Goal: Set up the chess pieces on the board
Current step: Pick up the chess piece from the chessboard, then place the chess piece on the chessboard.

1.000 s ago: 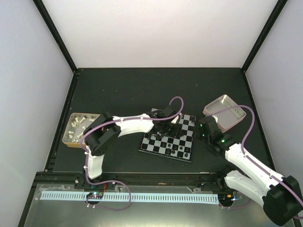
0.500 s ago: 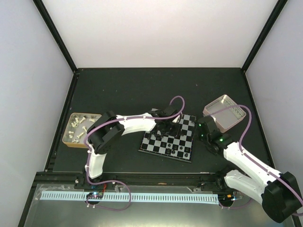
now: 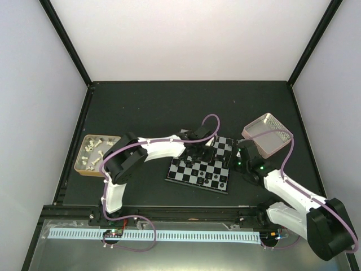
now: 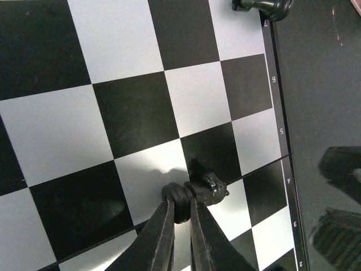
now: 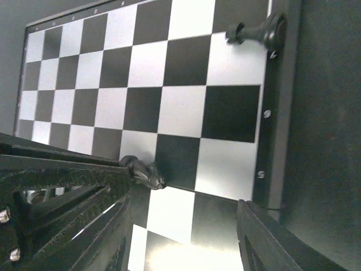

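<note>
The board [image 3: 181, 170] lies mid-table, with several black chess pieces [image 3: 217, 179] standing along its near side. My left gripper [image 3: 198, 151] hangs over the board's far half. In the left wrist view it [image 4: 183, 206] is shut on the ringed base of a black knight-like chess piece [image 4: 213, 189], which lies tilted over a pale square of the board [image 4: 124, 45]. My right gripper [image 3: 240, 156] is at the board's right edge, and the right wrist view shows it [image 5: 186, 237] open over the board [image 5: 180, 107]. The same held piece [image 5: 144, 171] shows there too. Another black piece [image 5: 256, 31] lies on its side at the rim.
A tan tray [image 3: 82, 166] holding several white pieces sits left of the board. A pink-rimmed metal tray [image 3: 285, 140] sits at the right, just behind the right arm. Black frame posts stand at the table's corners.
My left gripper has closed its fingers onto the black piece on the board. The right arm has edged left, closer to the board's right edge, still open.
</note>
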Controlling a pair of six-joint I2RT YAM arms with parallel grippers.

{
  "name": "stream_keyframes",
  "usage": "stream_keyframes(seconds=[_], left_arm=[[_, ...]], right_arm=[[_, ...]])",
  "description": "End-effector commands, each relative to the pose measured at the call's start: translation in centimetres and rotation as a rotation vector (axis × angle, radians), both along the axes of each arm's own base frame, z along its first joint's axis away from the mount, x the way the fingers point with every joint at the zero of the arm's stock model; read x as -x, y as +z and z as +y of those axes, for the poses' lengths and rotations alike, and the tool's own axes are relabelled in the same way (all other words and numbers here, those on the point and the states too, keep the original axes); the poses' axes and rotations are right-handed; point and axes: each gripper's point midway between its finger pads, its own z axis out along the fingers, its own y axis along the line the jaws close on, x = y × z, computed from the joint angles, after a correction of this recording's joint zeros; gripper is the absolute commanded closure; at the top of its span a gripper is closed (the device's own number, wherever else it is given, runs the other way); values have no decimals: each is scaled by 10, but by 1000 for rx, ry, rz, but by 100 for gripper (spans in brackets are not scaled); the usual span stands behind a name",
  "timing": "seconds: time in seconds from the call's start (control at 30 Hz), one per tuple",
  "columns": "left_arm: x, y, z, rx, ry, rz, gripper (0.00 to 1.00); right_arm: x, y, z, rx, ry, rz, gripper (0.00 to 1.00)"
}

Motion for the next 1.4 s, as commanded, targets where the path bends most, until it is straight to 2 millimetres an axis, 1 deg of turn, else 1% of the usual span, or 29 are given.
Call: stream_keyframes(seconds=[0.0,0.17,0.27,0.37,0.53,0.7,0.77,1.0,1.07,1.2,1.33,1.37], left_arm=[[-2,16,0,44,-8,-40,93],[-2,21,1,91,-5,-20,94],[-1,25,1,128,-5,-5,94],[2,32,2,167,0,17,94],[5,53,5,252,4,37,94],[10,73,6,339,-4,71,94],[12,78,6,364,-7,82,94],[13,85,6,400,-8,97,94],[14,87,5,414,-9,108,94],[14,93,4,436,-6,113,93],[13,99,5,453,-2,111,93],[13,100,6,455,-1,108,92]], right_arm=[[-3,11,26,-208,61,-17,48],[-4,10,36,-321,52,0,49],[-6,4,35,-341,14,10,50],[-9,5,35,-365,-10,9,52],[-10,10,36,-415,-46,2,53],[-10,26,45,-481,0,-28,55],[-10,31,49,-485,20,-29,59],[-12,57,52,-515,59,-106,75],[-11,61,54,-519,76,-108,79],[-8,67,54,-519,89,-112,91],[-8,72,54,-504,106,-125,99],[-8,73,54,-500,108,-130,99]])
